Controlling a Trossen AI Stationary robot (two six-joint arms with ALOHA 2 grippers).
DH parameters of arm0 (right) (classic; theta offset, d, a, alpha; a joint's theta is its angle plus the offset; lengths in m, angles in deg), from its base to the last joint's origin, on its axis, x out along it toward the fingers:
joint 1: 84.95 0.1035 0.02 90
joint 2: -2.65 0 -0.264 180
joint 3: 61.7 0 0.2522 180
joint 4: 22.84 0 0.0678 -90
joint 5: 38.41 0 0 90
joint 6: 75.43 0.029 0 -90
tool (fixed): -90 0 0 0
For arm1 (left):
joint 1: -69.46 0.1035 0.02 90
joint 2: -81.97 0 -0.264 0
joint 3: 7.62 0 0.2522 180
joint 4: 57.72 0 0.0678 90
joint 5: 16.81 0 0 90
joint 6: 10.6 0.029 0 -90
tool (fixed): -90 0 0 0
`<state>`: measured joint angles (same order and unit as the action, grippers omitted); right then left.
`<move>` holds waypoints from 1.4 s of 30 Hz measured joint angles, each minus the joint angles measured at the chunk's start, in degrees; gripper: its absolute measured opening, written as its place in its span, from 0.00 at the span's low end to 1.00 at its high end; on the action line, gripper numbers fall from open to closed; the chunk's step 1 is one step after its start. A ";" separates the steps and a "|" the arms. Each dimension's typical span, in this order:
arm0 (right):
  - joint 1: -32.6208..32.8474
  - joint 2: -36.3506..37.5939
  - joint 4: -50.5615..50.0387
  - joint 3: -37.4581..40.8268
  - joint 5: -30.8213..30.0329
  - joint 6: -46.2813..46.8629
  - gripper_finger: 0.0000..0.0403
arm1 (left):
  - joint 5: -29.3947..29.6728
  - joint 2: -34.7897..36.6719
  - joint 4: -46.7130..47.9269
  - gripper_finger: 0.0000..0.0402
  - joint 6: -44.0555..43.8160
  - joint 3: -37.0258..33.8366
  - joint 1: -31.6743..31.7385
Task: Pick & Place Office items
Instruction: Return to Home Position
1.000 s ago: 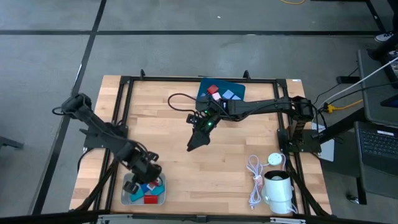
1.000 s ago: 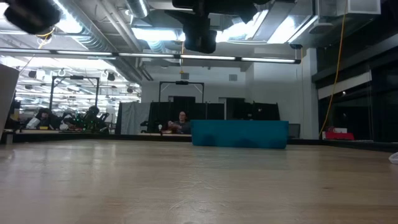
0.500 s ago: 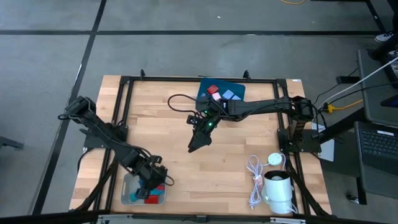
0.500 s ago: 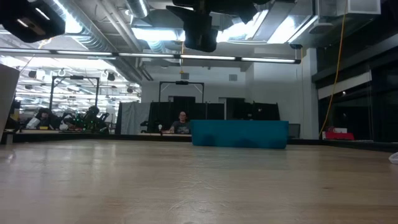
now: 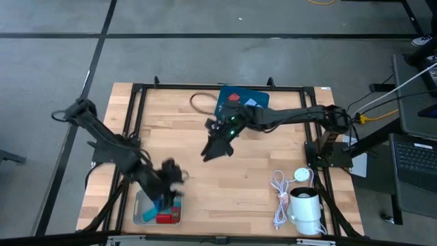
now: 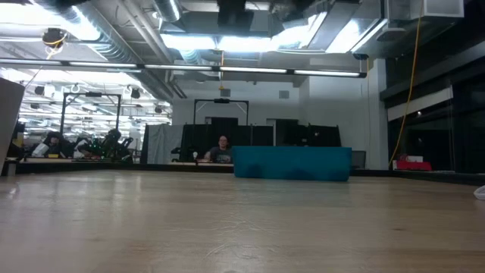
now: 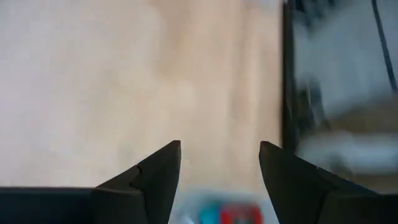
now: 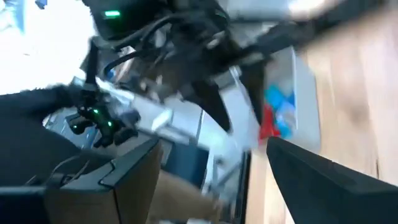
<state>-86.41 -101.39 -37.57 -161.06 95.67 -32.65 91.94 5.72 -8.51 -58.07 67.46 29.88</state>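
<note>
Bench [image 5: 273, 157] of pale wood planking inside a black frame, shown at the return-to-rest step of sorting the office items [image 5: 164, 217]. Several of these small, flat, hard-edged rectangles lie heaped in the white bin [image 5: 140, 213] at the lower left corner of the high view, with red and blue faces showing. A red piece [image 5: 234, 97] and a lavender piece [image 5: 251, 103] lie in the blue tray [image 5: 261, 93] at the top edge. The left gripper [image 7: 219, 144] hangs just above and beside the bin, its two dark wedge-shaped fingers spread with nothing between them, a posture that fits a drop already made. The right gripper [image 5: 208, 152] hovers over bare wood near the bench's middle, just in front of the tray, fingers likewise apart and empty. Its wrist view takes in the left arm and the bin's contents. The walled bin and the tray probably serve to keep the smooth pieces from sliding off. A coiled white cable [image 5: 278, 197] and a white cylindrical device [image 5: 305, 208] sit at the lower right, apart from both arms. By this layout the task reads as at or near its end, though the tray is not empty.
</note>
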 joint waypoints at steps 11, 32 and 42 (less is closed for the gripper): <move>-5.95 17.40 -5.17 0.00 -14.98 -3.53 0.73 | 50.48 26.30 -3.44 0.53 2.08 0.02 0.77; 0.41 41.33 -7.17 -0.02 -23.11 -22.13 0.73 | 51.24 36.33 -8.45 0.53 21.26 0.00 1.27; 6.12 46.76 -22.12 0.79 -27.94 -36.92 0.73 | 14.66 33.22 -28.28 0.54 36.73 -4.64 2.42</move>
<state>-80.29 -54.63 -59.69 -160.27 67.73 -69.57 106.60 38.93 -36.79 -21.34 62.82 32.29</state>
